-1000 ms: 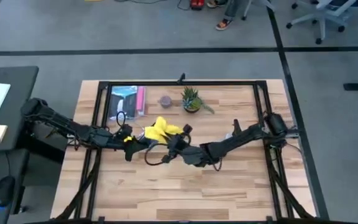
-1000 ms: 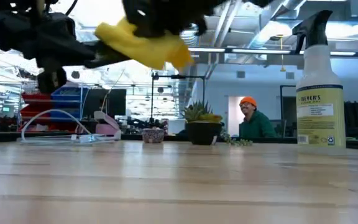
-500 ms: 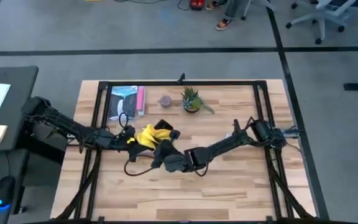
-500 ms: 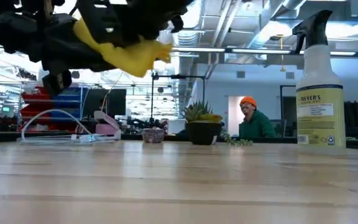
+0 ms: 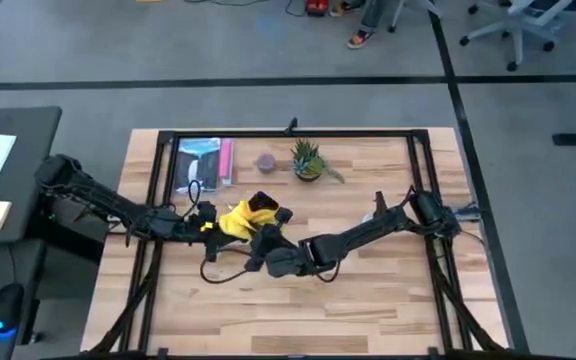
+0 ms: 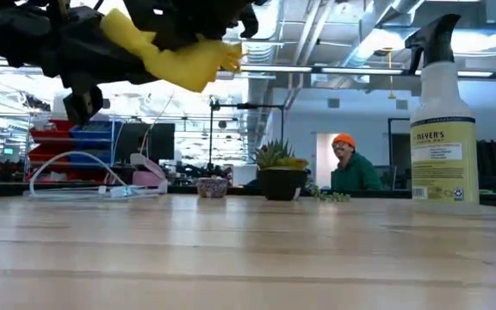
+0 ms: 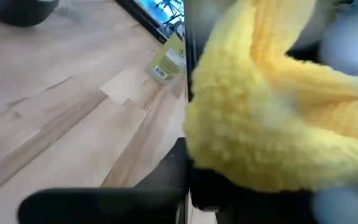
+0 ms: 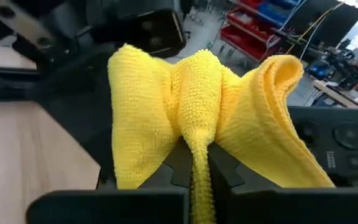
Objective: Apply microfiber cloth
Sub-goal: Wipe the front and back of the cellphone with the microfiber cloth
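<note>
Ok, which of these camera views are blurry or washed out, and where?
Left wrist view: the microfiber cloth fills the right half of the frame, soft and out of focus. Right wrist view: the cloth's weave is sharp, the room behind blurred. Low view: bright ceiling glare silhouettes the arms; the spray bottle stays readable.

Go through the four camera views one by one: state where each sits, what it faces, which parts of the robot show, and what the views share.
High view: above the table, looking straight down; both arms meet at the microfiber cloth.
Low view: at table-top height, looking level into the room; arms overhead carry the cloth clear of the wood, spray bottle at right.
Left wrist view: on the left arm, facing the cloth close up.
Right wrist view: on the right arm; the right gripper pinches a fold of the cloth.
Shared: all four show the cloth.
</note>
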`<action>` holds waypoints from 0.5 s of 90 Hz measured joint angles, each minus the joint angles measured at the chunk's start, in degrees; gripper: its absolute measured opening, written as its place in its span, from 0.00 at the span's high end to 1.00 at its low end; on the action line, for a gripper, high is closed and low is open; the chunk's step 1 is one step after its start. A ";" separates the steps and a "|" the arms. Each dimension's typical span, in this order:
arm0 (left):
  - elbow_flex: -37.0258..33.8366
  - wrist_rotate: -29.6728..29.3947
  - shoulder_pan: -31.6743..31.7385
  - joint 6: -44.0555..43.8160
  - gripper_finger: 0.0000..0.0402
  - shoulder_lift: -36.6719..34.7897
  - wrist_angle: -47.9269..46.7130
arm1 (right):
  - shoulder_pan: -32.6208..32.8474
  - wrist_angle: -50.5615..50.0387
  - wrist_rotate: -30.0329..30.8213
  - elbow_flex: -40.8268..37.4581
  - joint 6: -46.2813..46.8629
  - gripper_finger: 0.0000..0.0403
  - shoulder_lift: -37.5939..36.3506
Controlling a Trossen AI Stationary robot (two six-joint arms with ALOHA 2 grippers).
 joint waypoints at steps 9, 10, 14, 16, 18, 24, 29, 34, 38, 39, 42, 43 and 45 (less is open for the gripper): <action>0.01 -0.33 -0.02 -0.02 0.97 -0.01 0.00 | 1.08 -3.84 5.45 -0.05 -0.99 1.00 0.02; 0.01 -0.35 -0.08 -0.02 0.97 -0.01 0.00 | 1.22 -4.29 6.15 -0.06 -1.22 1.00 0.02; 0.01 -0.46 -0.25 0.02 0.97 -0.01 0.00 | 1.70 -6.55 8.36 -0.11 -1.54 1.00 -0.19; 0.01 -0.61 -0.31 0.02 0.97 -0.01 0.00 | 1.81 -7.96 9.41 -0.14 -1.54 1.00 -0.35; 0.01 -0.84 -0.37 0.01 0.97 -0.01 0.00 | 1.89 -9.39 10.44 -0.16 -1.37 1.00 -0.58; 0.01 -1.24 -0.51 -0.01 0.97 -0.05 0.13 | 2.04 -14.85 13.43 -0.17 0.92 1.00 -1.75; 0.01 -1.09 -0.60 -0.04 0.97 -0.07 0.46 | 2.06 -20.20 15.69 -0.17 4.34 1.00 -3.01; 0.11 -0.70 -0.63 -0.04 0.97 -0.09 0.52 | 2.06 -25.37 17.30 -0.18 8.86 1.00 -4.42; 0.11 -0.40 -0.63 -0.02 0.97 -0.09 0.53 | 2.04 -29.28 18.29 -0.24 12.50 1.00 -5.46; 0.11 -0.32 -0.63 -0.02 0.97 -0.09 0.54 | 2.00 -30.01 18.36 -0.25 13.29 1.00 -5.70; 0.11 -0.23 -0.66 -0.03 0.97 -0.09 0.55 | 1.92 -31.69 18.40 -0.26 15.41 1.00 -6.37; 0.11 -0.20 -0.66 -0.02 0.97 -0.10 0.56 | 1.90 -32.08 18.40 -0.26 16.03 1.00 -6.59; 0.11 -0.08 -0.66 -0.02 0.97 -0.11 0.58 | 1.88 -32.54 18.38 -0.26 16.96 1.00 -6.91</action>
